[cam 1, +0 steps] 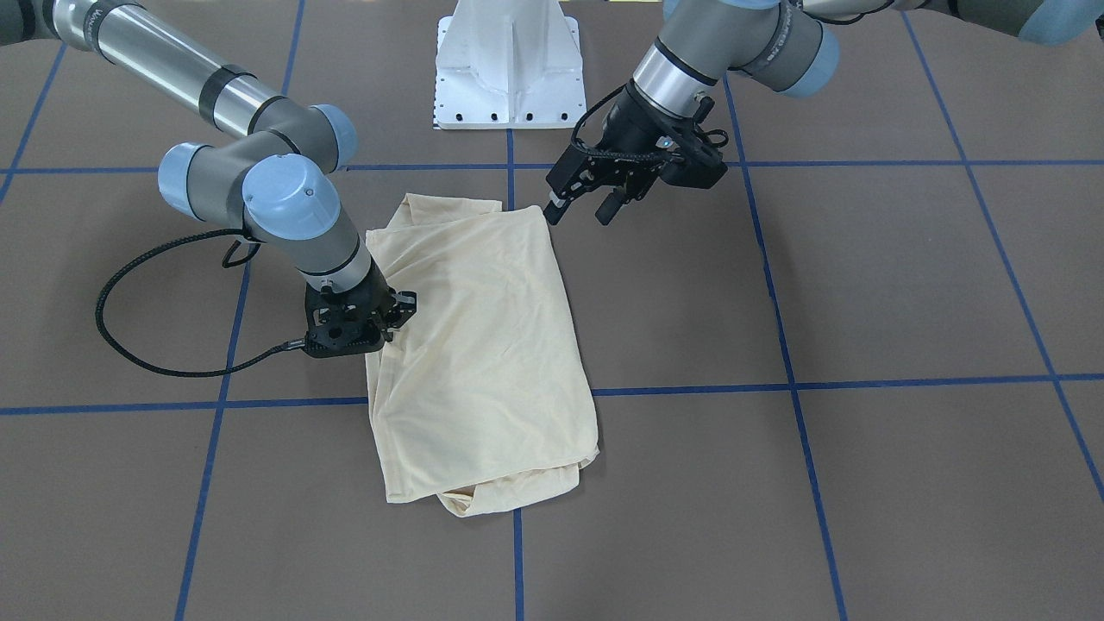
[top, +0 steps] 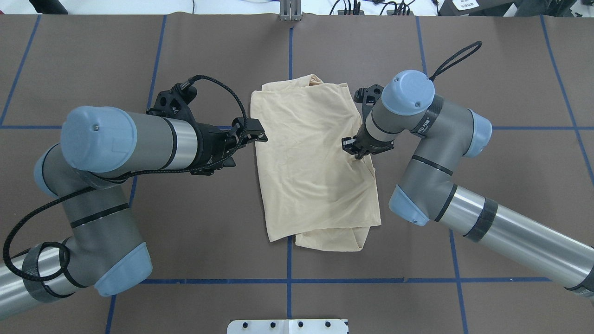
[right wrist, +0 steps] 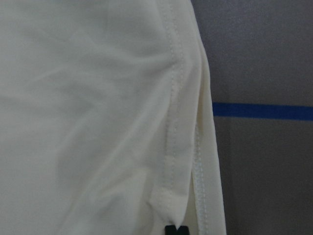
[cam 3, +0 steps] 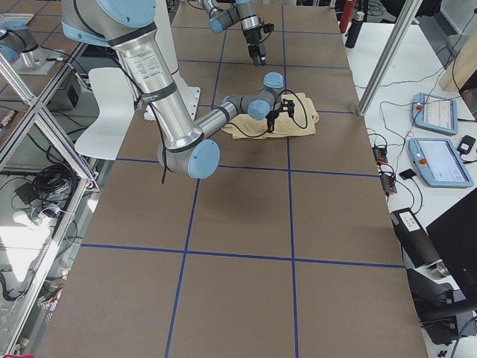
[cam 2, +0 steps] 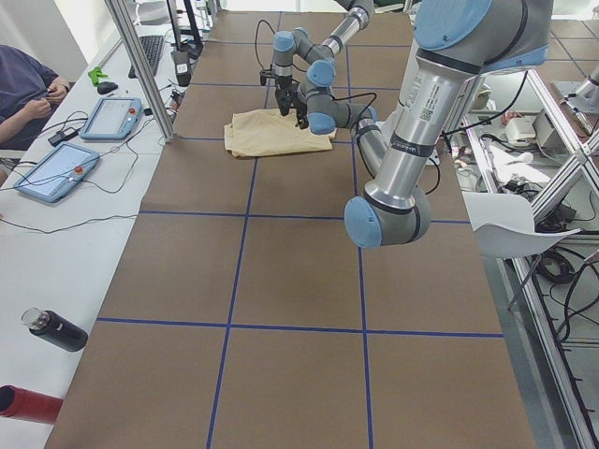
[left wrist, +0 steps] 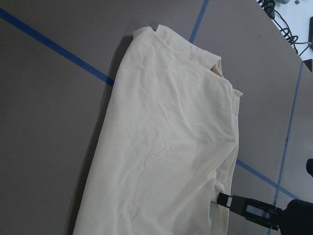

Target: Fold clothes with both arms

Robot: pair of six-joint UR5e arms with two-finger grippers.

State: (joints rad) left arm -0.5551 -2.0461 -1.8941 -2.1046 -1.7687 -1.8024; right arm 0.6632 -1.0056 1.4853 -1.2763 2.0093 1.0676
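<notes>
The pale cream-yellow shirt (cam 1: 483, 345) lies folded into a long rectangle on the brown table (cam 1: 862, 285). Its print and neck label are hidden. It also shows in the overhead view (top: 311, 162) and the left wrist view (left wrist: 171, 147). My right gripper (cam 1: 392, 319) points down at the shirt's long edge on my right (top: 355, 150) and is shut on that hem. The right wrist view shows the hem (right wrist: 171, 147) bunched at a fingertip (right wrist: 176, 230). My left gripper (cam 1: 580, 212) is open and empty. It hovers just off the opposite long edge (top: 249, 149), not touching the cloth.
The white pedestal base (cam 1: 509, 69) stands at the robot's side of the table. Blue tape lines (top: 289, 260) cross the brown surface. An operators' bench along the far side holds tablets (cam 2: 112, 117) and a black bottle (cam 2: 56, 329). A seated person (cam 2: 28, 84) is there.
</notes>
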